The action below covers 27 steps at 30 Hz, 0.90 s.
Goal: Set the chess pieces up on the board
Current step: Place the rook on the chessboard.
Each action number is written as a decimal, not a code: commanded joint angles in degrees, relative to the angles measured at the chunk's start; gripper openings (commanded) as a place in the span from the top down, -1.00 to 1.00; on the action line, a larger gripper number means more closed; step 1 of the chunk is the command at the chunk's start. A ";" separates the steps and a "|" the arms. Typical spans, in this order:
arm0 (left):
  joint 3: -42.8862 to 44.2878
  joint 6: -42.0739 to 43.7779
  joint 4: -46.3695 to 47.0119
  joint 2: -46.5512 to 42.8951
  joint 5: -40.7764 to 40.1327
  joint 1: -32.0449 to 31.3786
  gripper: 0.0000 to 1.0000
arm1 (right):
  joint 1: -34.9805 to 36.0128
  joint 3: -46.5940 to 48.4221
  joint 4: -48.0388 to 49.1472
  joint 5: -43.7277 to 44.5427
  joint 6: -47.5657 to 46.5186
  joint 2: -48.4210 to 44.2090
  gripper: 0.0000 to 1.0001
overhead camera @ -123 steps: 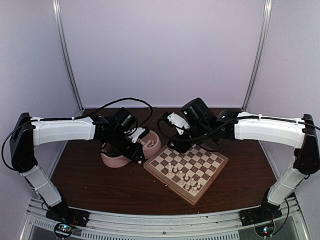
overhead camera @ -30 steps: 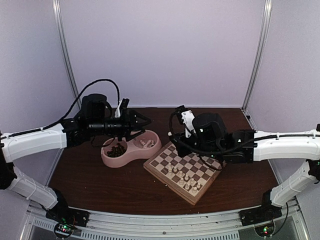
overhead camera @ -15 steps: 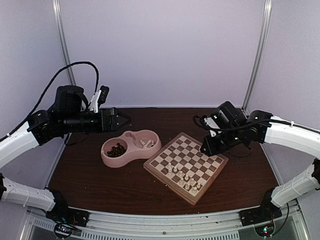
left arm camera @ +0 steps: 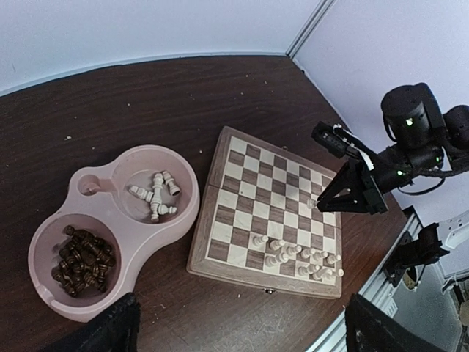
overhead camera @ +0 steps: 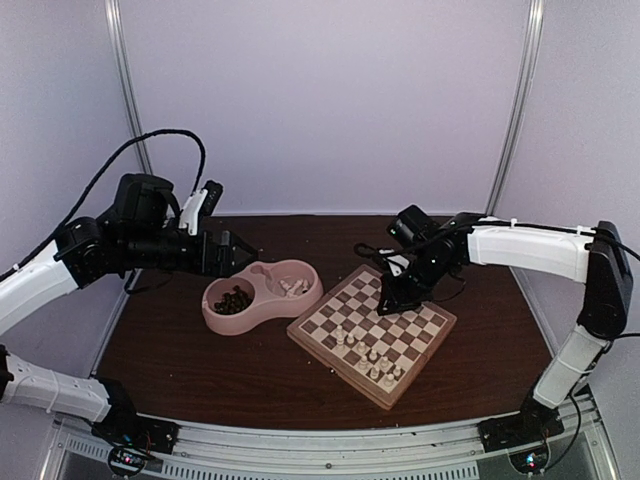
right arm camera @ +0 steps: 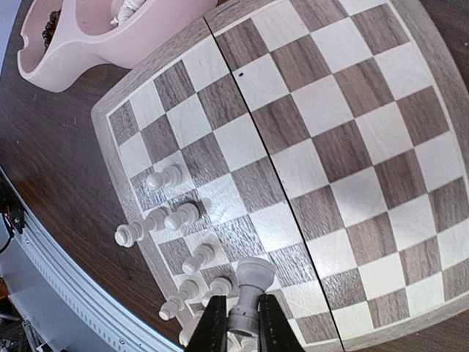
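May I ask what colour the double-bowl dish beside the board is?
Pale pink double-bowl dish; left wrist view shows it best.

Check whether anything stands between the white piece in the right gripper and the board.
Nothing visible does. The right gripper is shut on the white piece, in open air over the board. The nearest things are the standing white pieces along one edge, off to its side.

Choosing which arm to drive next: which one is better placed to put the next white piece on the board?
Right. The right fingers grip a white piece above the board; the left fingers are open, empty, near the pink dish.
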 commanded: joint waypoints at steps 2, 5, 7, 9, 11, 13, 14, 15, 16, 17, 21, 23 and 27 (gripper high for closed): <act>2.93 3.39 -2.41 1.83 0.83 0.28 -0.94 | -0.26 4.75 0.40 -3.43 -1.11 5.64 0.81; 3.47 4.28 -3.46 2.77 1.25 0.22 -0.94 | -0.33 6.46 -0.39 -3.42 -1.73 8.72 0.79; 3.68 4.73 -3.92 3.26 1.29 0.24 -0.92 | -0.25 7.22 -0.78 -3.53 -1.92 10.05 0.79; 3.95 5.19 -4.09 3.92 1.33 0.24 -0.90 | -0.16 8.07 -1.59 -3.14 -2.20 11.30 0.78; 4.10 5.52 -4.11 4.34 1.54 0.22 -0.89 | -0.11 8.94 -3.31 -2.13 -2.62 12.29 0.76; 4.30 5.90 -4.18 4.84 1.82 0.19 -0.88 | 0.05 9.97 -4.98 -0.94 -3.05 13.22 0.76; 4.37 6.13 -4.22 5.09 1.96 0.23 -0.88 | 0.09 10.46 -5.87 -0.39 -3.27 13.79 0.76; 4.48 6.29 -4.37 5.33 2.01 0.18 -0.88 | 0.17 11.03 -6.74 0.13 -3.53 14.23 0.76; 4.62 6.50 -4.47 5.63 2.14 0.23 -0.88 | 0.37 11.55 -7.67 0.59 -3.82 14.68 0.76; 4.67 6.62 -4.56 5.86 2.19 0.21 -0.88 | 0.56 12.04 -8.58 1.28 -4.06 15.13 0.75; 4.68 6.74 -4.58 6.69 2.59 0.21 -0.87 | 1.38 12.95 -11.31 3.85 -4.75 16.09 0.73; 4.72 6.74 -4.58 7.09 2.61 0.20 -0.87 | 1.56 12.83 -11.70 4.07 -4.93 16.22 0.72; 5.06 6.74 -4.58 8.07 3.10 0.19 -0.86 | 1.85 12.86 -11.98 4.74 -5.07 16.37 0.69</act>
